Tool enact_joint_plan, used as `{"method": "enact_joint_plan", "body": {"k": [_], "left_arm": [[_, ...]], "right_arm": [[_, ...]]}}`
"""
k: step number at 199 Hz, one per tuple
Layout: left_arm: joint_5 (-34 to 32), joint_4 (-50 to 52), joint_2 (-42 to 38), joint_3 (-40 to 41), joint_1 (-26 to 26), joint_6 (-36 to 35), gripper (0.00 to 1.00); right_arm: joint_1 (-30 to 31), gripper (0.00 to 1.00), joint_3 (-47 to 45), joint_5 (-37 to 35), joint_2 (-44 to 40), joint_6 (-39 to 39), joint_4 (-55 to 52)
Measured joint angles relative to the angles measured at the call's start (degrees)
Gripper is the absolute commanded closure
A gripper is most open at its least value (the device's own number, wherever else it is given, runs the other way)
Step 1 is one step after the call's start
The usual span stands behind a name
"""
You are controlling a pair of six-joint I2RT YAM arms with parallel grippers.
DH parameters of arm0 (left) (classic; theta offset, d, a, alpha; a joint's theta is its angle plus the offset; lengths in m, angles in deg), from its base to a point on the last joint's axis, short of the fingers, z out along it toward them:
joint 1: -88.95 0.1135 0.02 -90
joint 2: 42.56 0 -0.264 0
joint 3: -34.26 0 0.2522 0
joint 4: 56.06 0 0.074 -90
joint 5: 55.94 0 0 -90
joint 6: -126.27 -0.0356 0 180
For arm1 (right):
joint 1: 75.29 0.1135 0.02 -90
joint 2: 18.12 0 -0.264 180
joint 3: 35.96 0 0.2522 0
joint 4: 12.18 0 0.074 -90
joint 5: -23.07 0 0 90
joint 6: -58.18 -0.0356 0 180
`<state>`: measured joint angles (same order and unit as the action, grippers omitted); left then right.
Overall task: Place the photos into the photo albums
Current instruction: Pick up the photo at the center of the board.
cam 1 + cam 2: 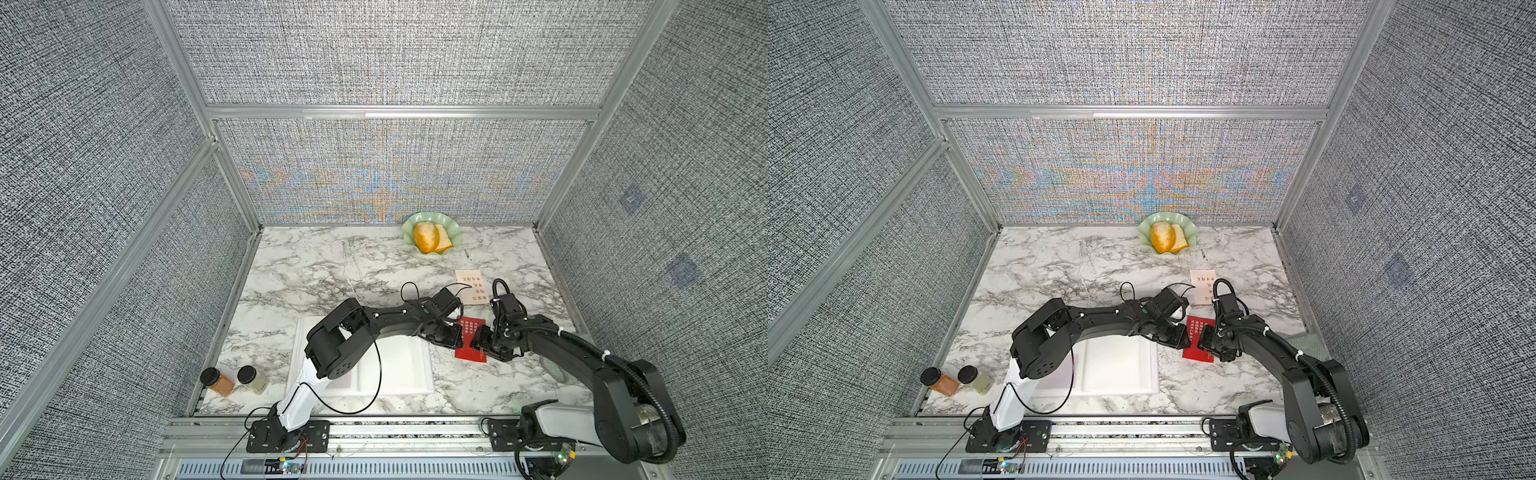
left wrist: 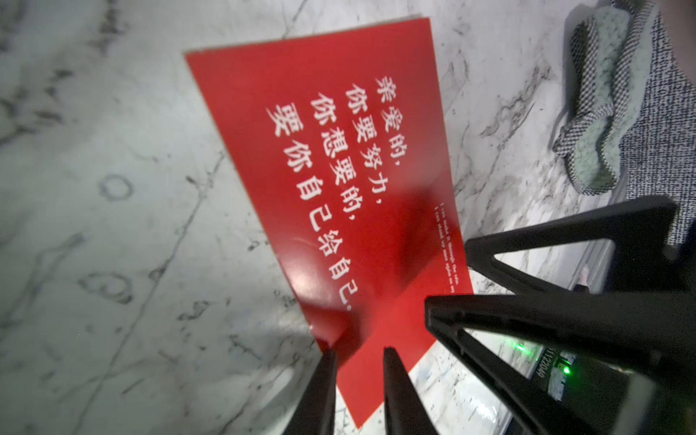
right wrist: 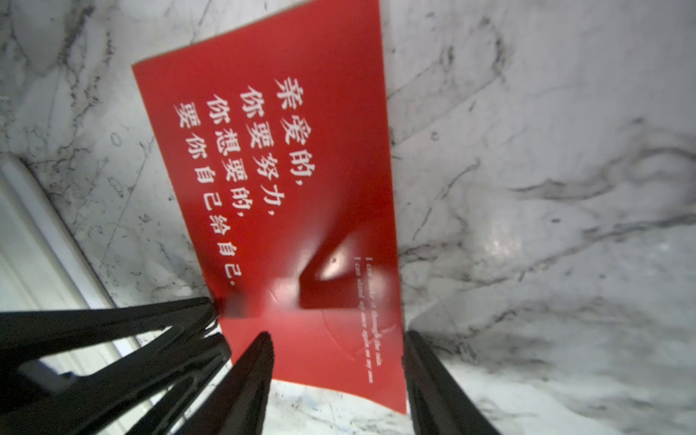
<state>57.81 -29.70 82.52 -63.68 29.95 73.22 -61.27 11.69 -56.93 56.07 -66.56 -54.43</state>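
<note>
Left pincer [image 2: 359, 356], black with two tapered fingers, reaches past the right edge of the large open white-paged photo album [image 1: 399, 365]. Its jaws stand narrowly parted. One long edge of the thin red rectangular card [image 2: 339, 169] with white Chinese text runs into the gap, which looks wider than the card is thick, so no pinch is made. Right pincer [image 3: 337, 339], of the same black build, comes in from farther right of the album. Its jaws are released and about half spread, one finger above the red face and one at the opposite long edge; no grasp is visible.

Step in hand, as judged: raising the red card off the white-and-grey marbled tabletop [image 1: 332, 270] for transfer to the album. A flat card gives no thickness to seize from above. The left pincer should therefore pin or tip one side while the right pincer slides around the freed edge, closes fully, and only then lifts. Closing early risks skating the card away; lifting before the left pincer lets go risks a bend.

Red card: right of the album, near but not touching it, smooth and slightly glossy, with small English lines along one side. A cream rectangular card [image 1: 469, 284] with red-brown characters lies flat beyond the album's far right corner.
</note>
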Motion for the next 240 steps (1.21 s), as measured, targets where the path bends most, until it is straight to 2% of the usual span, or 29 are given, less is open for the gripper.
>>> {"method": "enact_joint_plan", "body": {"k": [75,153,240], "left_arm": [[0.7,0.1,0.2,-0.1,0.2,0.1,0.75],[2.0,-0.8,0.0,0.9,0.9,-0.3,0.75],[4.0,-4.1,-1.5,4.5,2.8,-1.0,0.76]], "right_arm": [[0.2,0.42,0.5,1.0,-3.6,-1.6,0.0],[0.2,0.42,0.5,5.1,-7.7,-2.7,0.6],[0.3,0.50,-1.8,6.4,-15.9,-6.2,0.6]]}}
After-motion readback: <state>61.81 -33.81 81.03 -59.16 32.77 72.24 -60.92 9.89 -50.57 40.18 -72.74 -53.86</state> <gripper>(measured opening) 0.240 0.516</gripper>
